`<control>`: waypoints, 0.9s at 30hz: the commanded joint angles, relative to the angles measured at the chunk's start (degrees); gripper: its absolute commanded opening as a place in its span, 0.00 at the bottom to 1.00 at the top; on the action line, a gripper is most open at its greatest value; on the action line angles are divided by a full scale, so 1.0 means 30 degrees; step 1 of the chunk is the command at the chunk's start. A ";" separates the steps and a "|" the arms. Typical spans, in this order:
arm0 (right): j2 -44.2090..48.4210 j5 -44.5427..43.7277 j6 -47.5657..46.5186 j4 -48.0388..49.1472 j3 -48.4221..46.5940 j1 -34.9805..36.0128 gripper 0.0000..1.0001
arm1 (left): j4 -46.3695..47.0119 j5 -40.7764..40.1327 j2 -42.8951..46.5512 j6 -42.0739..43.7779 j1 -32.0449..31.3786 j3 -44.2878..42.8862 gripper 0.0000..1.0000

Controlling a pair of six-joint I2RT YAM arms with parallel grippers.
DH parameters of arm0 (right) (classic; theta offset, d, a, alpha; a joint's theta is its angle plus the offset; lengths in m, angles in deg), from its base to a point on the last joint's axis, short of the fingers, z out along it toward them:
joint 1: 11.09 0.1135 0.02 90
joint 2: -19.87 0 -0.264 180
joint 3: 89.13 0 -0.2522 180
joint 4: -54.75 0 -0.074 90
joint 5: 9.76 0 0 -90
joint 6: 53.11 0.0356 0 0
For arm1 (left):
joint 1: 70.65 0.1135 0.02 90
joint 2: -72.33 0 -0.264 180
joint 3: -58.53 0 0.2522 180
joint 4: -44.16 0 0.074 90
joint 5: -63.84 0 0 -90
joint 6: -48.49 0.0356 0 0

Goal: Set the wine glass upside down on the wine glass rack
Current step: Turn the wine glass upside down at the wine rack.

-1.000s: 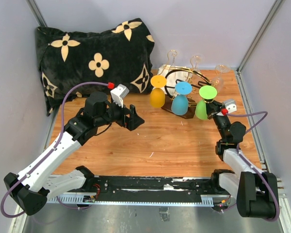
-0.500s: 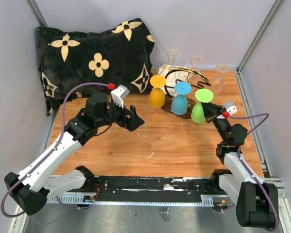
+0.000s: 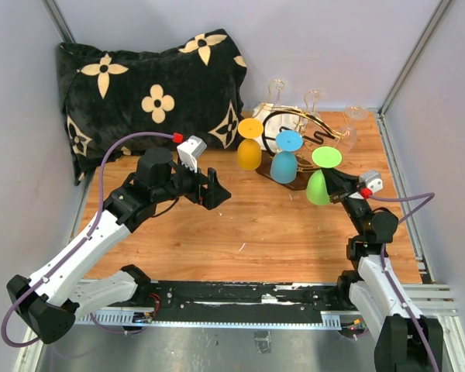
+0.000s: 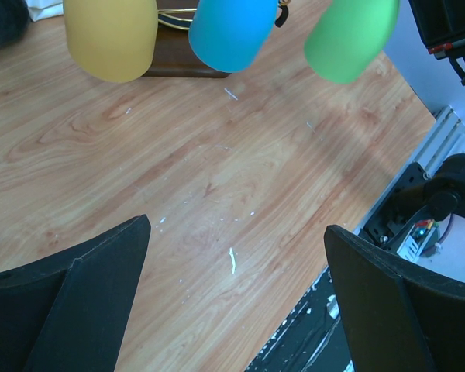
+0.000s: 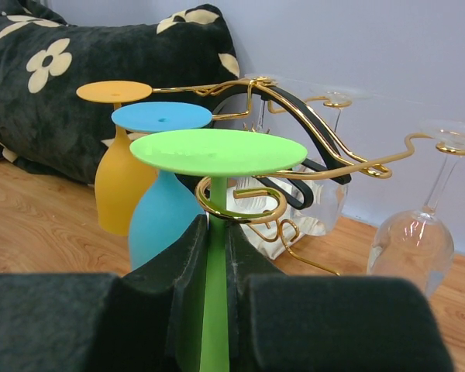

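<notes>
Green glass (image 5: 217,151) is upside down, foot up, its stem pinched between the right fingers (image 5: 178,263). Just above those fingers a curled end of the rack (image 5: 310,128) wraps round the stem, right under the foot. Whether the foot already rests on the wire we cannot tell. To the left of the fingers hang a blue glass (image 5: 159,225) and a yellow glass (image 5: 116,194); beyond them to the right hangs a clear glass (image 5: 411,248).

We judge this to be the hanging step, nearly finished: the stem is in the hook and only the seating and release remain. The next move calls for a small drop until the foot bears on the curl. Then the fingers should part just enough to clear the stem and draw straight back toward the arm's base. A sideways pull could drag the stem out of the curl or rock the rack.

From above, we see the right arm folded at the elbow, its wrist reaching up and forward to the rack's near right side. The left arm stretches out over the table (image 4: 217,194). The left fingers (image 4: 77,310) are spread wide and empty, well apart from the rack, which lies ahead of them.
</notes>
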 commanded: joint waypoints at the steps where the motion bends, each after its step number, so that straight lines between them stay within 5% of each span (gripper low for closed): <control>1: 0.1101 0.0071 0.0444 0.0188 0.0272 -0.0205 0.01 | 0.0032 0.0340 0.0275 -0.0225 -0.0048 0.0167 0.99; 27: 0.4670 -0.5101 -0.0175 -0.2534 0.1391 -0.0198 0.02 | 0.0317 0.0550 0.0103 -0.0476 -0.0052 0.0388 0.99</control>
